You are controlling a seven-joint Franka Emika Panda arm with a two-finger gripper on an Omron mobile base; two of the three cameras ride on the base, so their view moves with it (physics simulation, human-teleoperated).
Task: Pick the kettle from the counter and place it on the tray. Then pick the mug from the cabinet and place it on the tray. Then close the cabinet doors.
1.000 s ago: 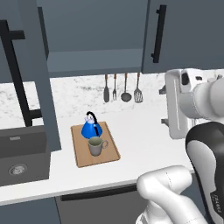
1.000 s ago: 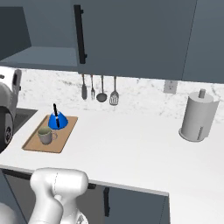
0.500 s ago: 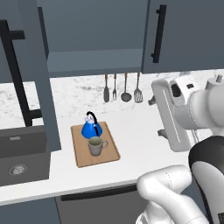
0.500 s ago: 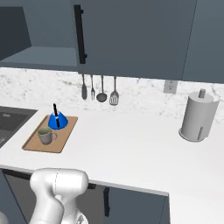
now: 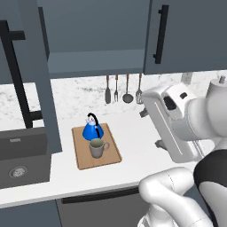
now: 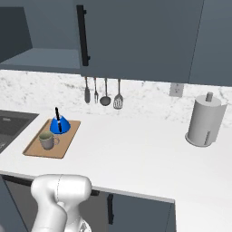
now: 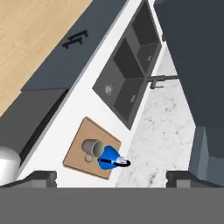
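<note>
The blue kettle (image 5: 93, 130) and the grey-beige mug (image 5: 97, 148) stand side by side on the wooden tray (image 5: 86, 158), which lies on the white counter (image 5: 128, 128). The kettle (image 6: 59, 124), mug (image 6: 46, 140) and tray (image 6: 63, 144) also appear at the left of the right base view. From the hand view I look down on the tray (image 7: 76, 157), mug (image 7: 91, 146) and kettle (image 7: 108, 158). My gripper (image 7: 111, 178) is open and empty, well above them. The hand (image 5: 170, 119) hangs right of the tray. The cabinet (image 5: 97, 40) is open; its left door (image 5: 31, 75) is swung out, its right door (image 5: 190, 35) is shut.
A dark sink (image 5: 20, 157) lies left of the tray. Utensils (image 5: 122, 88) hang on the backsplash. A paper towel holder (image 6: 205, 120) stands at the right on the counter. Wooden floor (image 7: 35, 35) lies below the counter front.
The arm has swung left, bringing the hand closer to the tray in the left base view. Kettle and mug have stayed on the tray.
</note>
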